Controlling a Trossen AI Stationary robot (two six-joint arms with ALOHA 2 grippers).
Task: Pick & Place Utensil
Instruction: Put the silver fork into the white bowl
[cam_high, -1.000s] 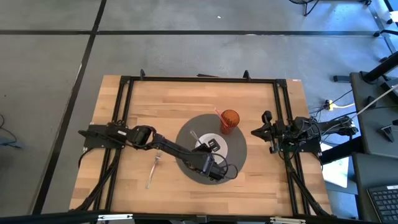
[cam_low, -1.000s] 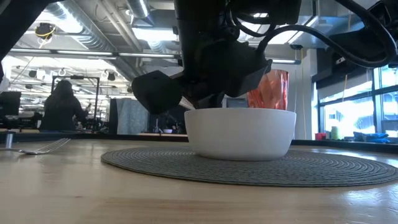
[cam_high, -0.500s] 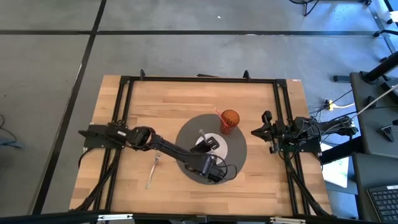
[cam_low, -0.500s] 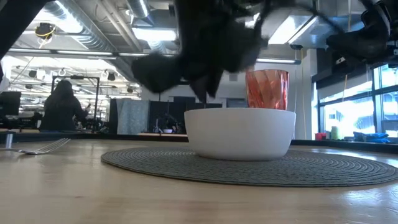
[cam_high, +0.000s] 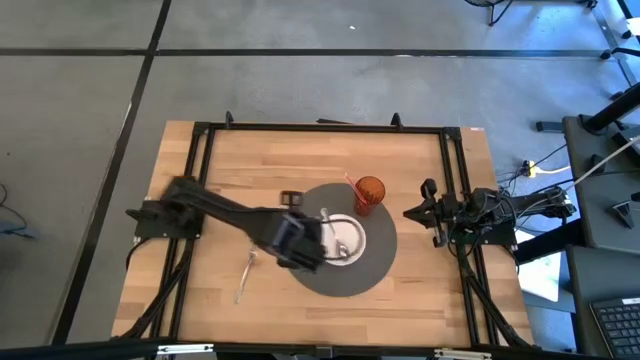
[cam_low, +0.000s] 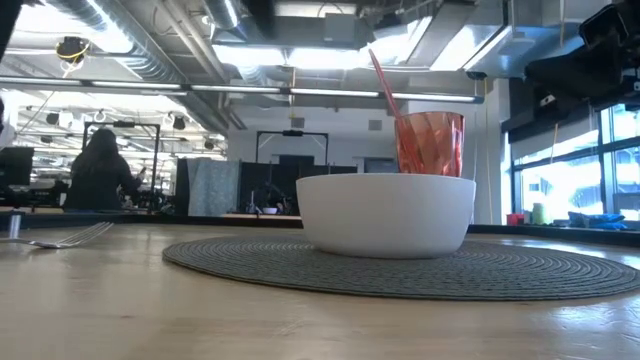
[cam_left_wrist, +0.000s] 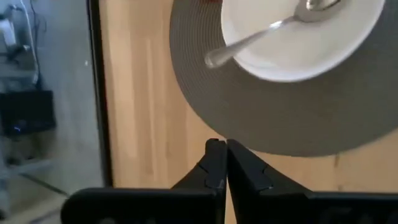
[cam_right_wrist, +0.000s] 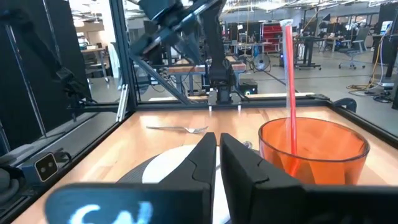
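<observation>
Spoon (cam_left_wrist: 273, 28): you'll find it resting in the white bowl (cam_left_wrist: 348, 46) on the round mat (cam_left_wrist: 298, 118). Left gripper (cam_left_wrist: 219, 163): fingers pressed together, empty, above the mat's edge.

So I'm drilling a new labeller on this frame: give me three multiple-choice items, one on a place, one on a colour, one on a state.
1. Where does the spoon lie?
A. in the bowl
B. on bare wood
C. in the cup

2. What colour is the cup?
A. blue
B. orange
C. white

3. How are the left gripper fingers?
A. wide open
B. closed on a fork
C. closed, holding nothing

Answers: 1 A, its head rests inside the bowl. 2 B, translucent orange with a straw. 3 C, fingers meet with nothing between; the fork lies on the table.
</observation>
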